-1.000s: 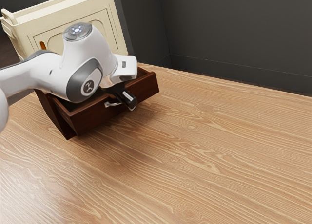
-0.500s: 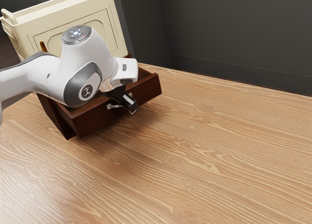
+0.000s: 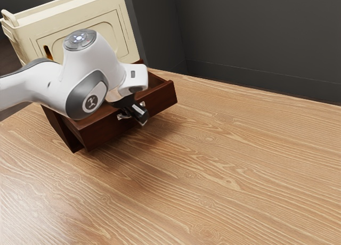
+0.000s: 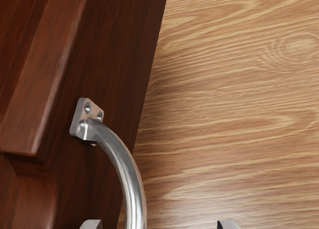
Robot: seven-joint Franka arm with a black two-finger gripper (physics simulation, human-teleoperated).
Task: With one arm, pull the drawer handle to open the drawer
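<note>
Your drawer (image 3: 106, 129) stands partly open, its front out from the dark cabinet body (image 3: 62, 132) and its hollow showing from above in the exterior view. It is a deep reddish-brown wood with fine grain, glossy enough that the rim by the front catches a pale sheen. On the front you have the handle (image 4: 130, 179), a smooth silvery bow of round metal, bright along its curve. One end meets the wood at a small angular mounting plate (image 4: 85, 120) with two round fastener recesses.

Your gripper (image 3: 141, 119) is at the drawer's front, tilted downward over the handle. You have its fingers (image 4: 228, 225) spread well apart, with the handle's bow between them; you can see bare space on either side of the metal, so nothing is gripped.

The drawer is at the exterior view's left, on the wood-grained table (image 3: 229, 165), under the white arm (image 3: 90, 69). Behind it you see a cream box (image 3: 114, 24) with a raised panel outline and a looped grip at one end.
</note>
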